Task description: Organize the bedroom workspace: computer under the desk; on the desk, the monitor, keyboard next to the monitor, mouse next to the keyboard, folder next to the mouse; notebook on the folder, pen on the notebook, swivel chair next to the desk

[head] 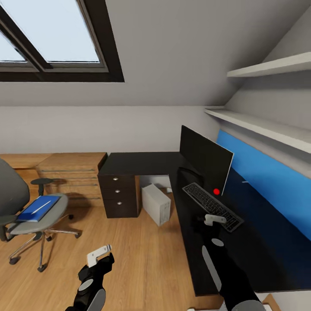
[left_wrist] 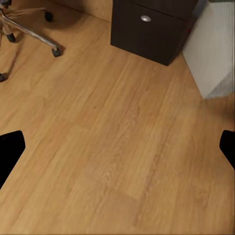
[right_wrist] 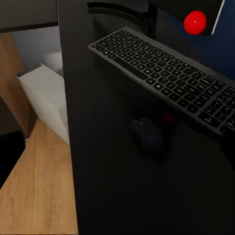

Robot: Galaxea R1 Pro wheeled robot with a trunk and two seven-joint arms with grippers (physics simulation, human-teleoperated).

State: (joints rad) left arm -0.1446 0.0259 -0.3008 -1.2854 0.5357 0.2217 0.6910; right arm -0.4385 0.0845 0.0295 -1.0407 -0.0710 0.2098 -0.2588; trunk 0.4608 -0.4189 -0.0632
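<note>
The room was an attic bedroom with a skylight (head: 52, 34), a wood floor (head: 142, 250) and two white wall shelves (head: 268, 125). The L-shaped black desk (head: 142, 163) carried the monitor (head: 205, 159) with the keyboard (head: 212, 206) just before it; the mouse (right_wrist: 147, 137) lay beside the keyboard. The computer (head: 156, 204) stood under the desk. At nine o'clock the swivel chair (head: 26, 203) held the folder (head: 39, 208). The left gripper (head: 100, 255) hung over the floor, jaws apart. The right gripper (head: 214, 219) hovered over the desk; I cannot tell its jaws' state.
</note>
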